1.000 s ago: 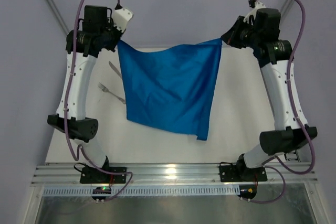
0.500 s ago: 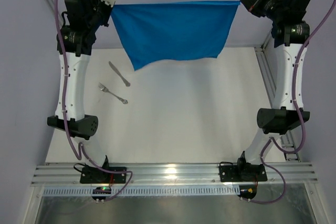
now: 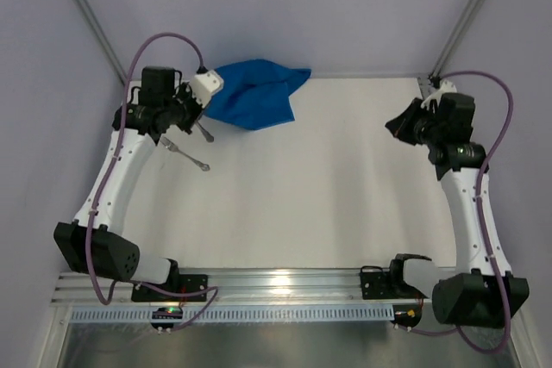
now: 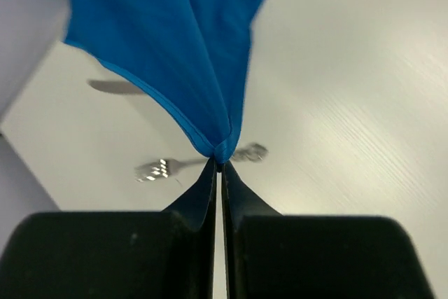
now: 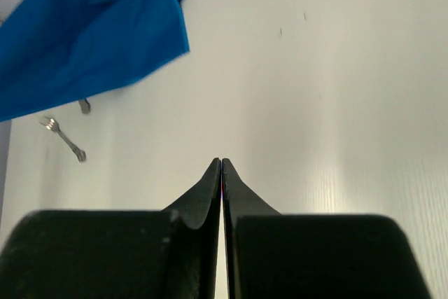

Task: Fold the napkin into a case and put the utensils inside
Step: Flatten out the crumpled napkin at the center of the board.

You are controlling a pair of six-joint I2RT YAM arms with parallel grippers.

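Observation:
The blue napkin [image 3: 254, 96] hangs in the air over the back left of the table. My left gripper [image 3: 197, 116] is shut on one corner of it; the left wrist view shows the cloth [image 4: 175, 47] pinched at the fingertips [image 4: 220, 164]. The fork [image 3: 191, 157] lies just in front of this gripper, and shows below the pinched corner [image 4: 164, 167]. The knife [image 3: 205, 134] is partly hidden by the gripper and cloth. My right gripper [image 3: 398, 124] is shut and empty over the right of the table [image 5: 222, 162], far from the napkin [image 5: 91, 33].
The white table [image 3: 328, 187] is enclosed by pale walls with frame posts at the back corners. An aluminium rail [image 3: 285, 286] carrying the arm bases runs along the near edge.
The napkin was stretched high between both grippers. The right gripper has let go and dropped down to the right; the left has lowered, and the cloth now hangs from it over the back left.

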